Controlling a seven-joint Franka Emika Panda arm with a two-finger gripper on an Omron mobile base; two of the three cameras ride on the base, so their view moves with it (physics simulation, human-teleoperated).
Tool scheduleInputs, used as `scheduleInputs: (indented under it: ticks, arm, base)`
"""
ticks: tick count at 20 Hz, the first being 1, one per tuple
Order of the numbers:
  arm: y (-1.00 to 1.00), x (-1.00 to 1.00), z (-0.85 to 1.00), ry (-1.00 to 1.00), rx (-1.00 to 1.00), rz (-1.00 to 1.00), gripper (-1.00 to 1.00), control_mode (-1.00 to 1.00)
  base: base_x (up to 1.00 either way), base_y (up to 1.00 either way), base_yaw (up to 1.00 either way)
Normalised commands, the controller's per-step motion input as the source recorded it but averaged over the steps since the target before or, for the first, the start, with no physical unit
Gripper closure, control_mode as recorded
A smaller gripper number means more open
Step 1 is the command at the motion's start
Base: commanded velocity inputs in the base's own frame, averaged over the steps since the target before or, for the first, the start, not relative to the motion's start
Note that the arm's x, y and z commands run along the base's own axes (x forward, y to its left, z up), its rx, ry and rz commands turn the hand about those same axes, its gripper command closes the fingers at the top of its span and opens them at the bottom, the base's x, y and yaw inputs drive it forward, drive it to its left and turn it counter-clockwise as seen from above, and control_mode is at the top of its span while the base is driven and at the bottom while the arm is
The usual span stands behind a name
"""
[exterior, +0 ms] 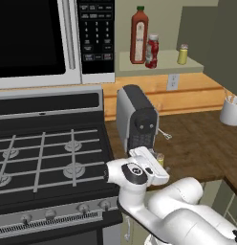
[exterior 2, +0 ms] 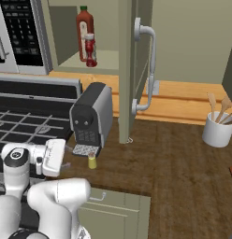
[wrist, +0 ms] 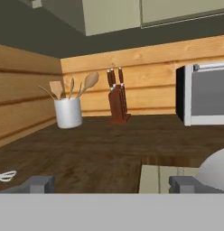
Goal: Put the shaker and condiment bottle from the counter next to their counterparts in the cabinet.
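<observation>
On the cabinet shelf (exterior: 161, 67) in the left base view, condiment bottle (exterior: 152, 50) sits just beside tall red bottle (exterior: 139, 35), yellow twin shaker (exterior: 182, 54) apart. Right base view: shaker (exterior 2: 92, 161) on counter (exterior 2: 183, 158) before coffee machine (exterior 2: 92, 119). Hand view: gripper (wrist: 111, 184) spread wide, empty, facing utensil holder (wrist: 68, 112) and knife block (wrist: 117, 101).

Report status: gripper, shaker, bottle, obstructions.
Gripper open, empty. Condiment bottle already on cabinet shelf beside tall sauce bottle. Shaker on counter by coffee machine.
</observation>
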Motion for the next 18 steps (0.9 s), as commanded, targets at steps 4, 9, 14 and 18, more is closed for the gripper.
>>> scheduleInputs:
  ticks: [4,9,14,18]
  arm:
    - [-0.02,0.15,-0.19,0.0,0.03,0.0,-1.0,-1.0]
    - [-0.13,0.15,-0.23,-0.02,0.03,0.0,-1.0,-1.0]
    - [-0.06,0.14,-0.21,0.0,0.02,0.0,-1.0,-1.0]
    - [-0.12,0.15,-0.16,0.0,0.04,0.0,-1.0,-1.0]
  base:
    - [0.0,0.0,0.0]
    - [0.0,0.0,0.0]
    - [0.0,0.0,0.0]
    - [0.0,0.0,0.0]
